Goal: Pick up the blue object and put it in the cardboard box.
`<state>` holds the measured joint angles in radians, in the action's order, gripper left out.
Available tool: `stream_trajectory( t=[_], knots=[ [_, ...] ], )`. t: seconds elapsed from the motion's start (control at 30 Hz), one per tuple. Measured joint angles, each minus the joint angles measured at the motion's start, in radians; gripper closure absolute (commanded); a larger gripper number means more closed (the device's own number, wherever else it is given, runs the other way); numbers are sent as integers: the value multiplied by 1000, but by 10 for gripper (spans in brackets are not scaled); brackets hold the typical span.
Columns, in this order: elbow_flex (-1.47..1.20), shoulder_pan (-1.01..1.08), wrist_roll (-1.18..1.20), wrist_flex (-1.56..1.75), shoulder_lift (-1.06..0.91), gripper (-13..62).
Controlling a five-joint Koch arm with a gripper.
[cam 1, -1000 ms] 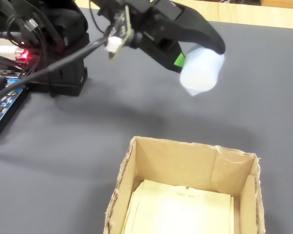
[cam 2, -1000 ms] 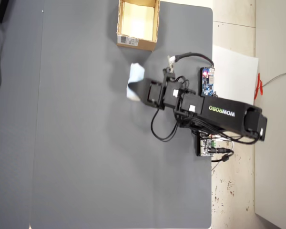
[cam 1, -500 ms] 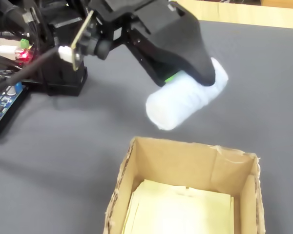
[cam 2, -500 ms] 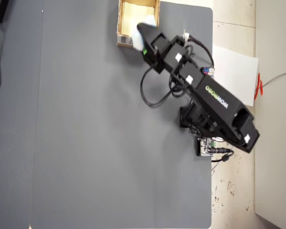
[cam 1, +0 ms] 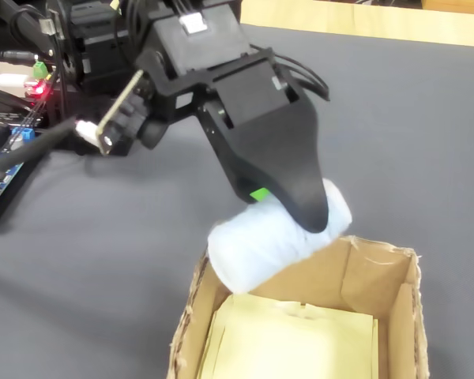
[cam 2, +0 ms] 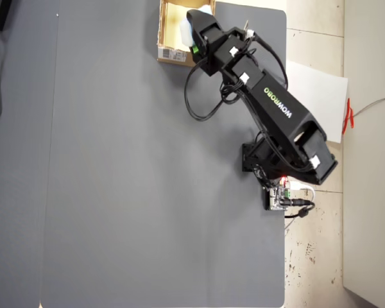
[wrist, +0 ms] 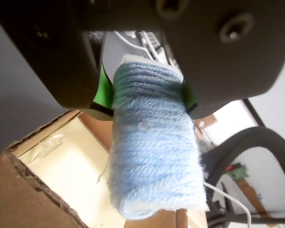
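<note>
The blue object (wrist: pixel 154 156) is a pale blue, yarn-wrapped soft block, and my gripper (wrist: pixel 147 97) is shut on its upper part, green pads pressed on both sides. In the fixed view the blue object (cam 1: pixel 261 245) hangs over the far rim of the open cardboard box (cam 1: pixel 395 292), held under the black gripper (cam 1: pixel 288 209). The overhead view shows the gripper (cam 2: pixel 192 40) above the cardboard box (cam 2: pixel 170 25) at the mat's top edge, with a bit of the blue object (cam 2: pixel 185 29) showing. The box's pale yellowish interior (wrist: pixel 71 171) lies below the block.
The arm's base and a circuit board (cam 2: pixel 281 192) sit at the right edge of the grey mat (cam 2: pixel 147 179) in the overhead view. Cables and electronics (cam 1: pixel 16 118) lie at the fixed view's left. A mesh chair (wrist: pixel 256 166) appears behind in the wrist view.
</note>
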<state>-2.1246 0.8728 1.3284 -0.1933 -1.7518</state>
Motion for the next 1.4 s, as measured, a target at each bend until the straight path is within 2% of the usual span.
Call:
stream_trajectory(
  t=[0.2,0.53,0.7,1.13,1.4],
  knots=[
    [21,3,31,-2,5,169],
    [35,-55,112,-2,-46,169],
    [6,-175,206,-2,-155,163],
    [-311,-589,291,-2,-512,154],
    [-468,-747,291,-2,-529,153]
  ],
)
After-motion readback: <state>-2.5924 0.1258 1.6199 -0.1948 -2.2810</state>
